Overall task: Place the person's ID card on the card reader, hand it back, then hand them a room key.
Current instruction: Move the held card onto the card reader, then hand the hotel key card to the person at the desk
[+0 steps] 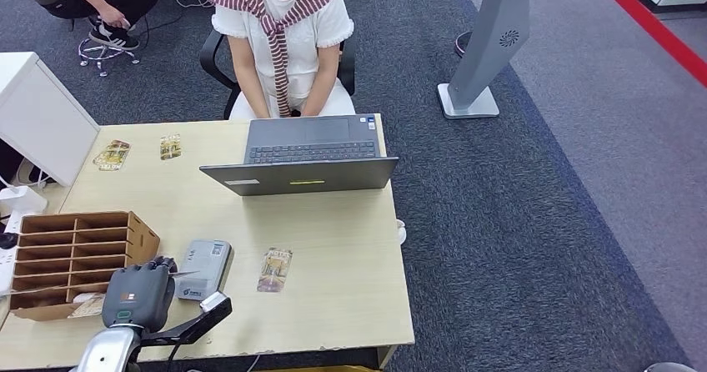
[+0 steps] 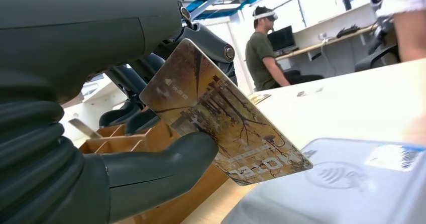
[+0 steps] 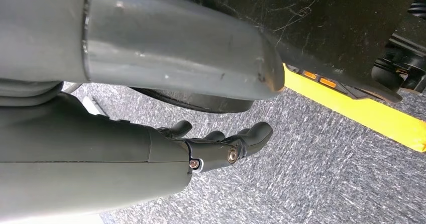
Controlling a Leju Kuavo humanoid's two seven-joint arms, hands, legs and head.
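One left hand (image 2: 108, 133) pinches a card (image 2: 221, 128) beside the reader (image 1: 204, 268).

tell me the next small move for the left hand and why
Probably carry the card forward toward the person behind the laptop. The left hand pinches a patterned hotel-style card just beside the card reader, so it looks ready to be handed over.

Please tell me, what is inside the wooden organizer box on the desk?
The wooden organizer box has open compartments that mostly look empty. One card-like item lies in the bottom row, near the left hand, which holds a card. The hand covers the compartments beside it.
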